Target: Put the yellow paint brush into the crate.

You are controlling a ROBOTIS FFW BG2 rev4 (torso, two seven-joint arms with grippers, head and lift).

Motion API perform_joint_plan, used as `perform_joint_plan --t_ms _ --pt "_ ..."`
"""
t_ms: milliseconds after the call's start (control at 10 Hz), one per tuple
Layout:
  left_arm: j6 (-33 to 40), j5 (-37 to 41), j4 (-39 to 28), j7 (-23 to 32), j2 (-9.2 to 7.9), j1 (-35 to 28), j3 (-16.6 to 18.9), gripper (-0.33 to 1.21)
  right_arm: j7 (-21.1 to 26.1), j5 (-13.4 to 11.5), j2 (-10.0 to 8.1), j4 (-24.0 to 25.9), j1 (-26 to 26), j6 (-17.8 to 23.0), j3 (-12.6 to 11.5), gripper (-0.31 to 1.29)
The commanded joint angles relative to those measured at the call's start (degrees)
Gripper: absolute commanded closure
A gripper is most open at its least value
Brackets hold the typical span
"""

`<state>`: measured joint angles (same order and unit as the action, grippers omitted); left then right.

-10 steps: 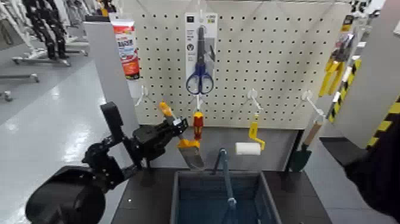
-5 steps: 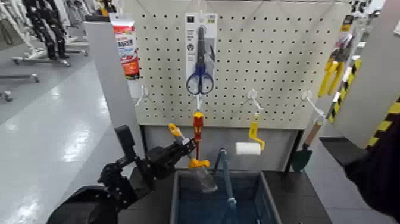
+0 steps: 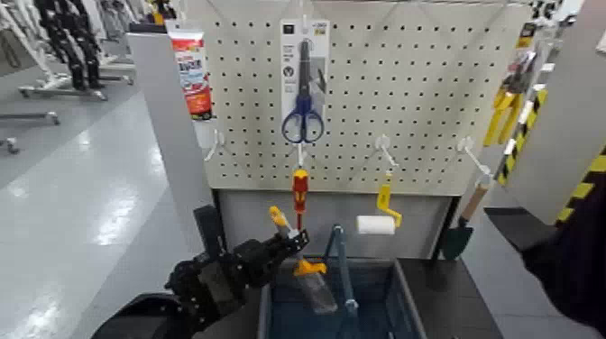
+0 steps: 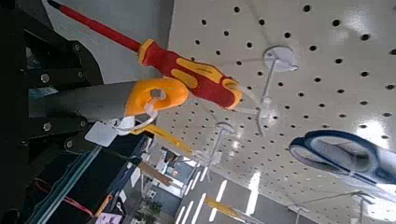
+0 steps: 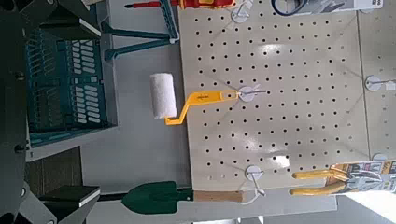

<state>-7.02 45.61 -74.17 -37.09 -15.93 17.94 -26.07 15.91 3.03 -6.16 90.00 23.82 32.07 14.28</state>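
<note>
The yellow paint brush (image 3: 309,268) hangs tilted, its orange-tipped handle up and to the left and its grey bristles down over the crate's left half. My left gripper (image 3: 289,242) is shut on the dark handle just above the yellow band. The left wrist view shows the orange handle tip (image 4: 157,94) and a white tag close up. The crate (image 3: 402,302), dark blue-grey, stands below at the front with its bail handle (image 3: 341,261) upright; it also shows in the right wrist view (image 5: 63,84). My right arm (image 3: 577,257) is a dark shape at the right edge.
A pegboard (image 3: 406,99) stands behind the crate. On it hang blue scissors (image 3: 303,119), a red-and-yellow screwdriver (image 3: 299,191), a yellow-handled roller (image 3: 375,224) and a green trowel (image 3: 455,239). A glue tube (image 3: 191,72) hangs on the grey post at left.
My left gripper has carried the brush down and to the right, from beside the screwdriver to over the crate; the bristles now dip below the crate's rim line.
</note>
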Motion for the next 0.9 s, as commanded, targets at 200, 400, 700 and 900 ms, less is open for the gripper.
perform_joint_plan --t_ms 200,400,700,900 --pt "-0.1 0.35 3.24 0.53 0.37 1.22 -4.78 1.15 0.0 0.14 0.09 -0.18 -0.09 0.19 0.22 0.13" --pt "-2.56 1.41 4.3 2.81 0.55 2.01 -6.8 1.15 0.0 0.22 0.09 -0.27 -0.18 0.19 0.4 0.13" --pt "-5.11 4.66 4.12 7.56 0.72 2.8 -9.17 0.65 0.0 0.4 0.09 -0.27 -0.18 0.36 0.31 0.13" --pt "-5.11 5.63 3.42 8.44 0.72 2.89 -9.43 0.11 0.0 0.4 0.09 -0.27 -0.09 0.36 0.22 0.13"
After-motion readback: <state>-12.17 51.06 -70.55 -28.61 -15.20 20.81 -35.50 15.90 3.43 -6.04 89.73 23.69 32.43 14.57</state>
